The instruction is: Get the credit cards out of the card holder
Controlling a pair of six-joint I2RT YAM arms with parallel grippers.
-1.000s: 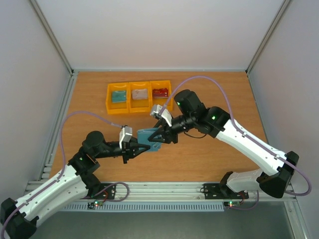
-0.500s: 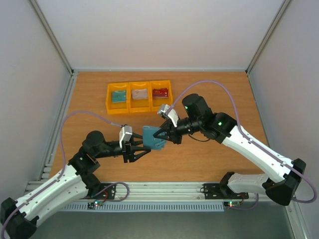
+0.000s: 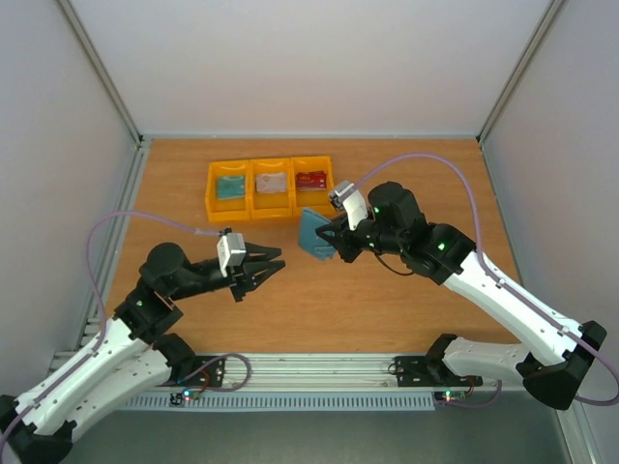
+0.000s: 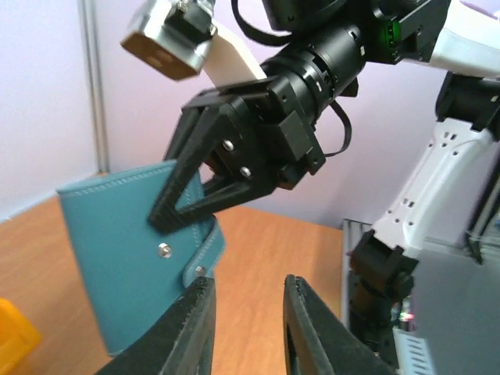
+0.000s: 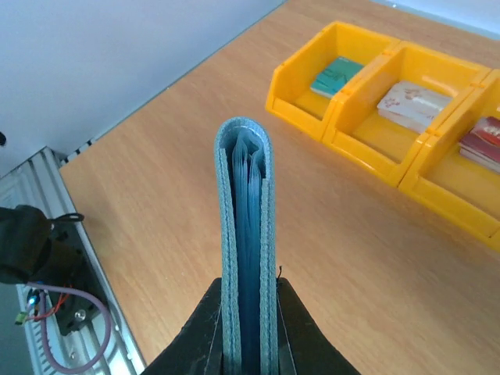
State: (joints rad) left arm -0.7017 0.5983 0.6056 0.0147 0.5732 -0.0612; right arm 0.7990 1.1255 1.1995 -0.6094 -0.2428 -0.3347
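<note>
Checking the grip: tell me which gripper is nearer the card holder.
Right. The right gripper is clamped on the card holder. The left gripper sits apart from it, open and empty, to its left.

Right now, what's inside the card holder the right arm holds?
Seen end-on, the card holder shows only pale blue inner layers pressed between its covers. It is folded shut, so whatever sits deeper inside is hidden.
</note>
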